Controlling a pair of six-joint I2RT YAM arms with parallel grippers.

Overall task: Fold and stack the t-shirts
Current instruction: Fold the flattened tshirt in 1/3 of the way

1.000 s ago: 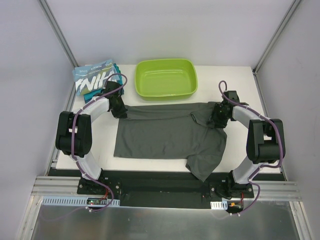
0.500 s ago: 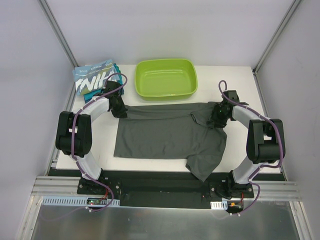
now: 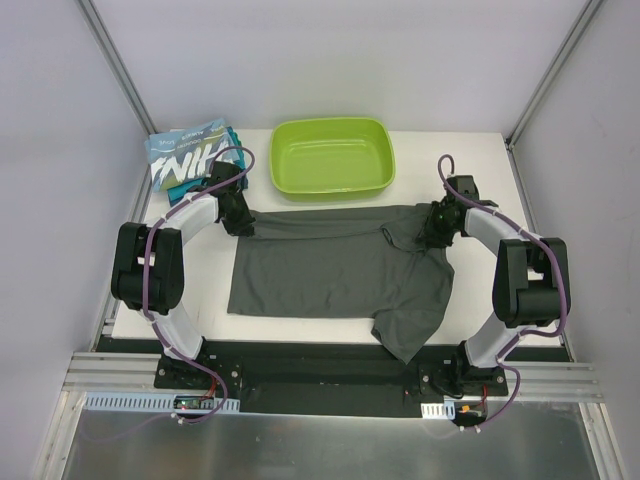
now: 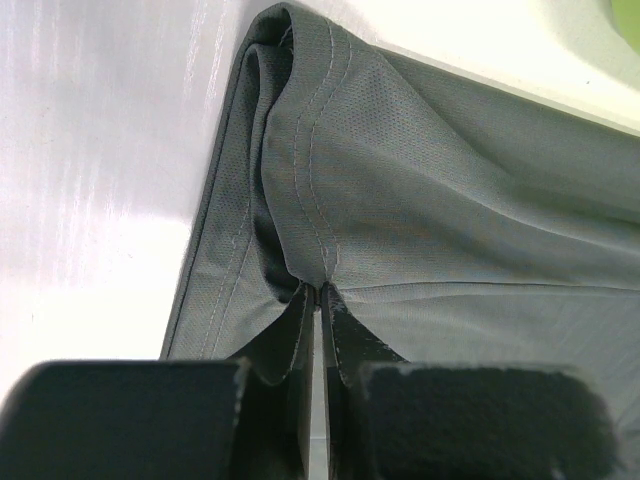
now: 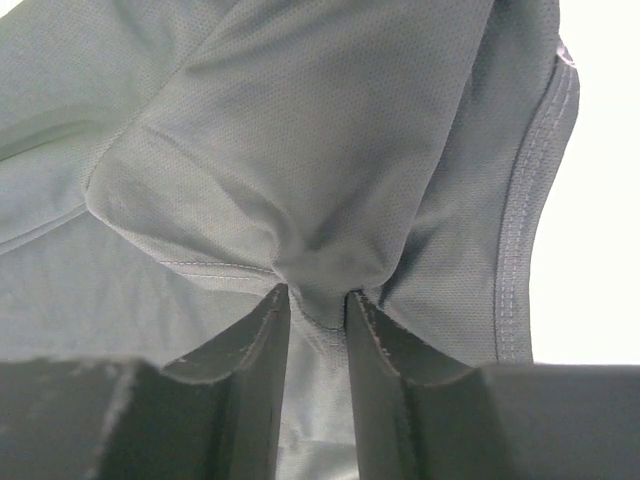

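Our left pincer is pinching, and our right one is closing on, the dark grey t-shirt (image 3: 320,270), which lies spread on the table (image 3: 480,170) just in front of the lime-green tub (image 3: 333,160). Our left pincer (image 4: 318,292) clamps a stitched hem fold below the tub's left end, and our right pincer (image 5: 318,295) is closing around bunched cloth beyond its right end. Left of the tub we see the light blue lettered t-shirt (image 3: 190,155).
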